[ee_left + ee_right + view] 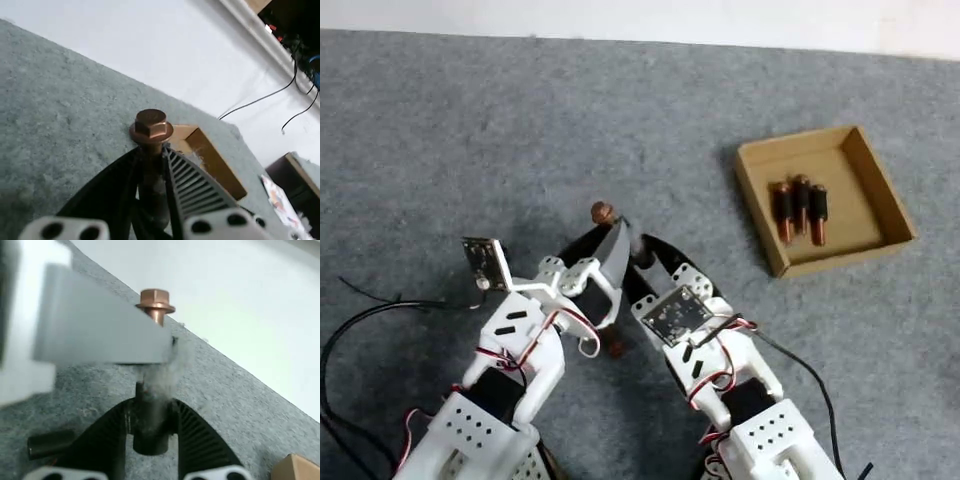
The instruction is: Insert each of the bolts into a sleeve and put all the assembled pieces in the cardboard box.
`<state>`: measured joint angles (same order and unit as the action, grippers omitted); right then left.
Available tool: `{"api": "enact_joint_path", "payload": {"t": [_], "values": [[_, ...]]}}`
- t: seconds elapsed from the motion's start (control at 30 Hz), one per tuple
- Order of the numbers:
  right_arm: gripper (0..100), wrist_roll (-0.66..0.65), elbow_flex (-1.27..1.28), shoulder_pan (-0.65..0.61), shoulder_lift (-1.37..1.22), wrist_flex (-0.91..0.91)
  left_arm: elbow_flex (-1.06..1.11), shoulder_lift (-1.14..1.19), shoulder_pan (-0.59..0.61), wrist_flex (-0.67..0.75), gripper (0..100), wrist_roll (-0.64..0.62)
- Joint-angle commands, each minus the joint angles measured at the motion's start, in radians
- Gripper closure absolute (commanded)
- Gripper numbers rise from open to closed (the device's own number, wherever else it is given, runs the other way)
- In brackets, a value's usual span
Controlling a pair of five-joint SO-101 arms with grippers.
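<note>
High view had the left claw (608, 232) and the right claw (642, 252) meeting tip to tip over the grey, felt-like worktop (470, 130). The copper bolt (602, 212) stood just above the left claw's tips. Well apart to one side sat the shallow cardboard box (855, 200), with three assembled pieces (800, 210) lying side by side in it.

Left wrist view showed the grip that the high view hid. The left claw (152, 155) was closed tight on the bolt's shank, with the flanged hexagonal head (151, 126) upright above its ribbed fingers. A corner of the box (215, 160) lay behind.

Right wrist view added the black sleeve (150, 427), a smooth tube clamped upright in the right claw (150, 415). The bolt (156, 300) stood in line above it. A pale finger (100, 335) of the left claw hid whether the shank had entered. A second sleeve (49, 444) lay on the felt beside it.
</note>
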<state>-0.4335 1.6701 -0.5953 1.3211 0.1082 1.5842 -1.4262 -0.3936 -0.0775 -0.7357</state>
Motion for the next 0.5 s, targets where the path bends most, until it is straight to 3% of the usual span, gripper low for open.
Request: {"api": "enact_joint_path", "payload": {"t": [0.0, 0.13, 0.33, 0.47], "values": [[99.4, -0.009, 0.09, 0.048, 0.021, 0.007, -0.053, -0.013, -0.012, -0.018, 99, 0.074], [99.4, -0.009, 0.09, 0.051, 0.021, 0.007, -0.045, -0.013, -0.013, -0.021, 96, 0.08], [99.4, -0.009, 0.09, 0.053, 0.021, 0.007, -0.051, -0.004, -0.047, -0.072, 72, 0.083], [99.4, -0.009, 0.093, 0.054, 0.021, 0.007, -0.056, -0.013, -0.036, -0.089, 70, 0.083]]}}
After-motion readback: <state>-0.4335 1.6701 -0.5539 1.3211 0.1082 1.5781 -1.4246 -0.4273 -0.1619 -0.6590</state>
